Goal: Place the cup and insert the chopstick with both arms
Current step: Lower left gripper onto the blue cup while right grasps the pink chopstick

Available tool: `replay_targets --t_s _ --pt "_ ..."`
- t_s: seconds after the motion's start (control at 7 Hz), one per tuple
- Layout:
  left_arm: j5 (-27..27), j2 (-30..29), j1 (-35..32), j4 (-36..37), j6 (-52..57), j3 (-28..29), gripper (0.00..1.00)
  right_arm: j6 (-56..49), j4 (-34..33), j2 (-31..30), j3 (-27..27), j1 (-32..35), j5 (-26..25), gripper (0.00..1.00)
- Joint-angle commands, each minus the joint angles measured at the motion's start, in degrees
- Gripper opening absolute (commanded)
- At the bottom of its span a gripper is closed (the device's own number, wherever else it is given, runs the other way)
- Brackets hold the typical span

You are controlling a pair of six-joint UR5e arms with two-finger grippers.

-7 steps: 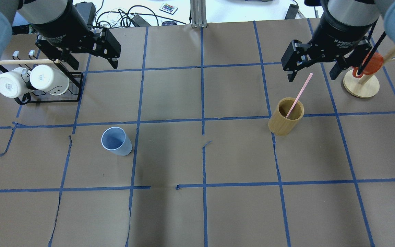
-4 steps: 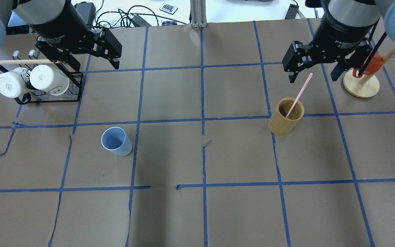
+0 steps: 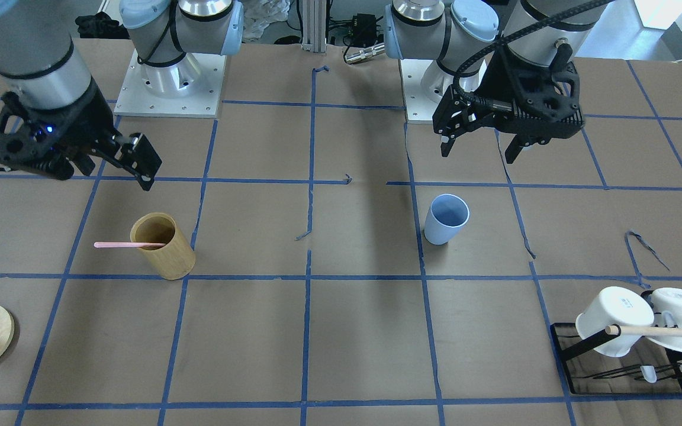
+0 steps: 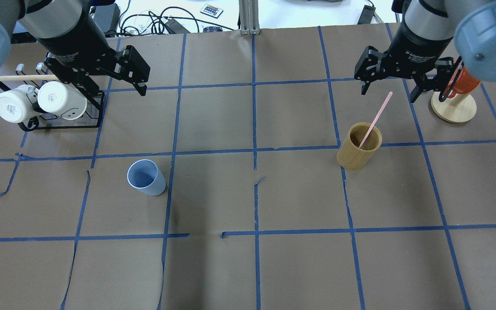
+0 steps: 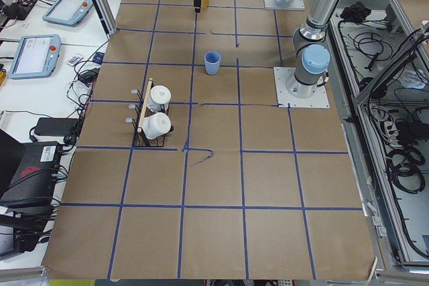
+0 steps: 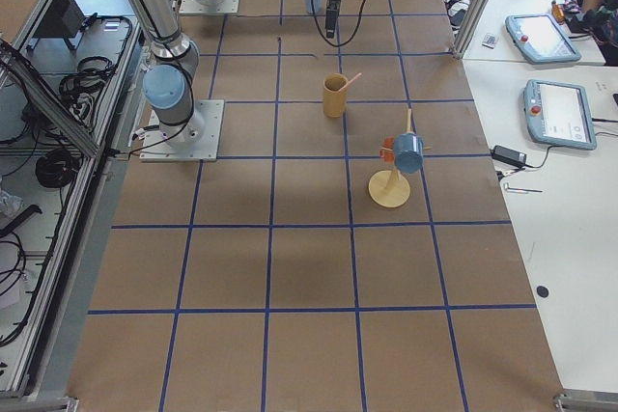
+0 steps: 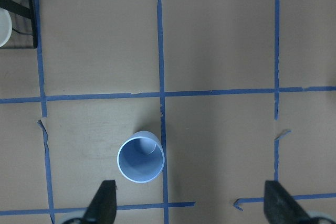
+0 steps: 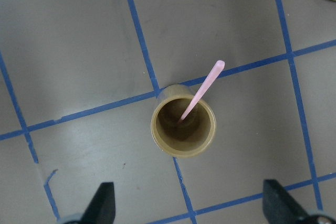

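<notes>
The light blue cup (image 4: 146, 177) stands upright and empty on the brown paper, left of centre; it also shows in the front view (image 3: 446, 219) and in the left wrist view (image 7: 140, 157). One pink chopstick (image 4: 376, 118) leans in the tan bamboo cylinder (image 4: 358, 153) on the right and also shows in the right wrist view (image 8: 202, 90). My left gripper (image 4: 114, 88) is open and empty, high above and behind the cup. My right gripper (image 4: 388, 93) is open and empty, above and just behind the chopstick's top end.
A black rack (image 4: 63, 122) with two white mugs and a wooden rod stands at the far left. A round wooden stand (image 4: 453, 107) with an orange piece stands at the far right. Blue tape lines and small tears mark the paper.
Both grippers have shifted slightly. They stay open. The cup, the bamboo cylinder and the chopstick have not moved.
</notes>
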Motion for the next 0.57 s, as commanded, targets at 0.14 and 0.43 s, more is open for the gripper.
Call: replay_targets --t_s 0.14,0.43 --pt "1.24 0.65 9.64 16.28 13.34 -19.10 1.00 4.34 -17.30 3.43 6.98 -1.51 -2.09 1.00" --pt "0.98 0.22 9.56 18.97 11.80 -25.65 1.00 7.51 -17.77 3.43 8.92 -2.39 -2.47 0.78"
